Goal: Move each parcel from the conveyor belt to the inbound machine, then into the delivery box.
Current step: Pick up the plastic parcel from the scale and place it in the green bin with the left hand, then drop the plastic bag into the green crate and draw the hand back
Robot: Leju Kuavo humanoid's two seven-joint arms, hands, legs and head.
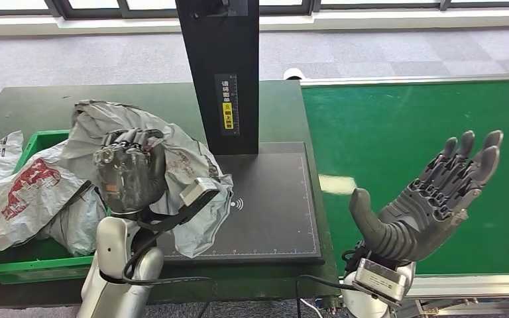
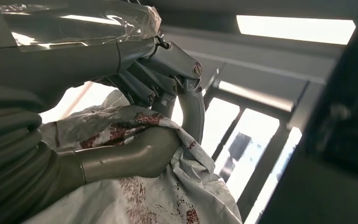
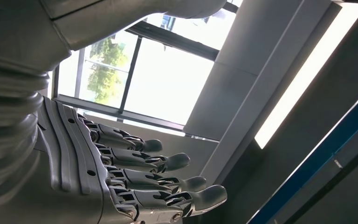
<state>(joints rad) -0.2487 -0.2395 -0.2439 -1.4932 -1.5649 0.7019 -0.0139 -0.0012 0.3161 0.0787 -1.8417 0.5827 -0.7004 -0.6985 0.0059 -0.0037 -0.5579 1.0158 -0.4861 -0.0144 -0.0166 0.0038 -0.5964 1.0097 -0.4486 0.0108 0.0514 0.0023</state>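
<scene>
- Right hand [image 1: 424, 199] hovers over the near edge of the green conveyor belt [image 1: 437, 126], fingers spread, holding nothing
- Left hand [image 1: 129, 175] grips a grey parcel [image 1: 172, 159], thumb and fingers [image 2: 186, 93] pinching a fold of its film; the bag hangs over the left edge of the inbound machine [image 1: 272, 199], beside the green delivery box [image 1: 40, 142]
- Risk: the slack film could slip from the pinch, or snag on the box rim
</scene>
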